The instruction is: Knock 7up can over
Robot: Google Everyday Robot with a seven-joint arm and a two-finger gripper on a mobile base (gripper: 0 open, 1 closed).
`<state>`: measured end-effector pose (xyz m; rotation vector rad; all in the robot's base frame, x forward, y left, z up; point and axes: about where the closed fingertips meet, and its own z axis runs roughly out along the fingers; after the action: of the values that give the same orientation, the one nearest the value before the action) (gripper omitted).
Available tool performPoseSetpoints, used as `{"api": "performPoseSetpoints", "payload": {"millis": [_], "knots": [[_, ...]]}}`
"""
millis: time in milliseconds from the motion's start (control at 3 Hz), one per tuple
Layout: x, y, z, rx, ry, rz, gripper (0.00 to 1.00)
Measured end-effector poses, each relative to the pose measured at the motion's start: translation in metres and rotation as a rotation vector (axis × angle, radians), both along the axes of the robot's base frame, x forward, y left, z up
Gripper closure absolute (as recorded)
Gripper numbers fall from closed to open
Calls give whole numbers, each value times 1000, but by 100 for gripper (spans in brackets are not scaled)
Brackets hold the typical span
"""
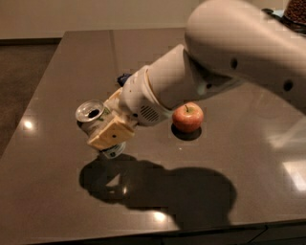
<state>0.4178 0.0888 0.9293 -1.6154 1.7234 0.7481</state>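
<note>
Nearest the front edge of the dark, glossy table (pixel 43 201), the arm's broad shadow (pixel 162 189) spreads across the surface among a few bright spots of reflected light. Just beyond the shadow's left end is the 7up can (pixel 92 113), over the left half of the table. It leans well off upright, with its silver top and dark pull-tab opening turned up and to the left and its lower end down by the shadow's edge. That lower end hangs just above the table. The gripper (pixel 101 123) is clasped around the can. One of its tan fingers (pixel 111 135) lies flat across the near side of the can's body, while the other shows as a pale edge at the far side, so the can sits pinched between them. The thick white wrist (pixel 148 98) runs from the gripper up and to the right into the large white arm (pixel 234 48), which fills the upper right of the view. Just right of the wrist and partly under it, a red apple (pixel 188 117) stands on the table, near the can but apart from it. Farther back, a small blue object (pixel 123 78) peeks out from behind the wrist. At the far right corner, the dark lid of a container (pixel 292 10) is only partly in view.
</note>
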Motion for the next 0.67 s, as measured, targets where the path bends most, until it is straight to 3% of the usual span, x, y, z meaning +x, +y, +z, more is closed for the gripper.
{"api": "performPoseSetpoints", "payload": {"millis": [667], "knots": [[15, -28, 2, -305, -78, 51, 100]]}}
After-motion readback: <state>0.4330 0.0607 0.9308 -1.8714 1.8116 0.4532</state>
